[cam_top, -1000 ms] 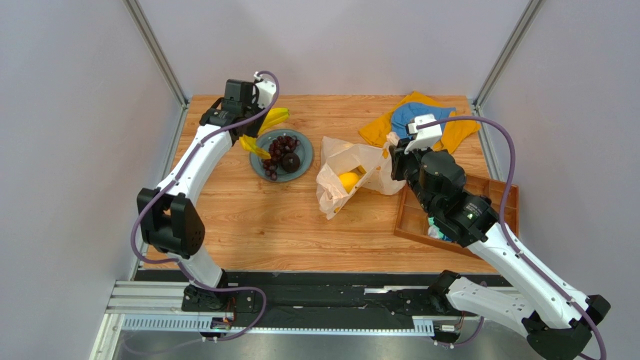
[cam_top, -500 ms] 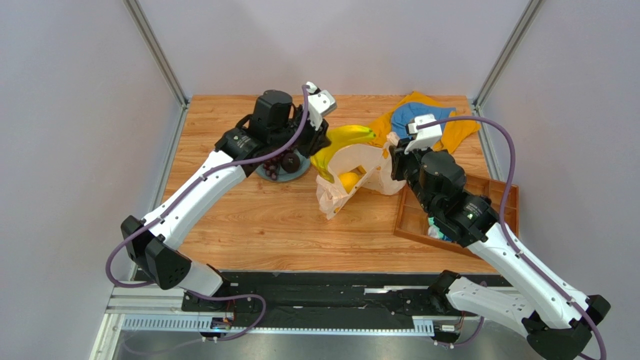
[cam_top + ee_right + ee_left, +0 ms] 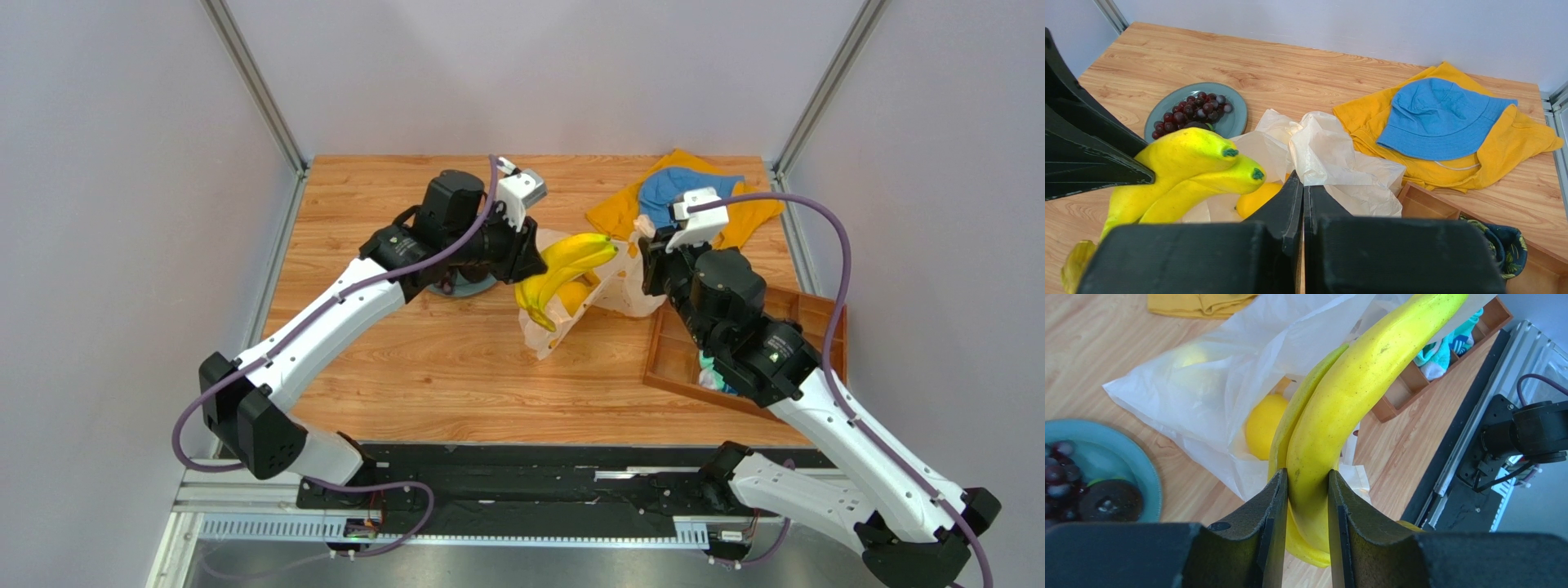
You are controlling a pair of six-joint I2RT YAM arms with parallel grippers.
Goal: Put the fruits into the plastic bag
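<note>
My left gripper (image 3: pixel 521 255) (image 3: pixel 1308 508) is shut on the yellow bananas (image 3: pixel 567 270) (image 3: pixel 1339 416) (image 3: pixel 1186 165) and holds them over the mouth of the plastic bag (image 3: pixel 613 276) (image 3: pixel 1204 386) (image 3: pixel 1333 153). A roundish yellow fruit (image 3: pixel 569 298) (image 3: pixel 1266 425) (image 3: pixel 1257 199) lies inside the bag. My right gripper (image 3: pixel 646 251) (image 3: pixel 1303 190) is shut on the bag's upper edge and holds it up. The grapes (image 3: pixel 1189 107) (image 3: pixel 1057 471) and the dark round fruit (image 3: pixel 1109 499) lie on the grey-blue plate (image 3: pixel 1171 104) (image 3: pixel 1112 447), mostly hidden by my left arm in the top view.
An orange cloth (image 3: pixel 748 214) (image 3: pixel 1487 147) with a blue hat (image 3: pixel 681 186) (image 3: pixel 1438 119) on it lies at the back right. A wooden compartment tray (image 3: pixel 687 355) (image 3: pixel 1425 202) (image 3: pixel 1438 361) with patterned cloth stands right of the bag.
My left arm lifted the bananas from beside the plate and carried them right, over to the bag's mouth. My right gripper kept its hold on the bag.
</note>
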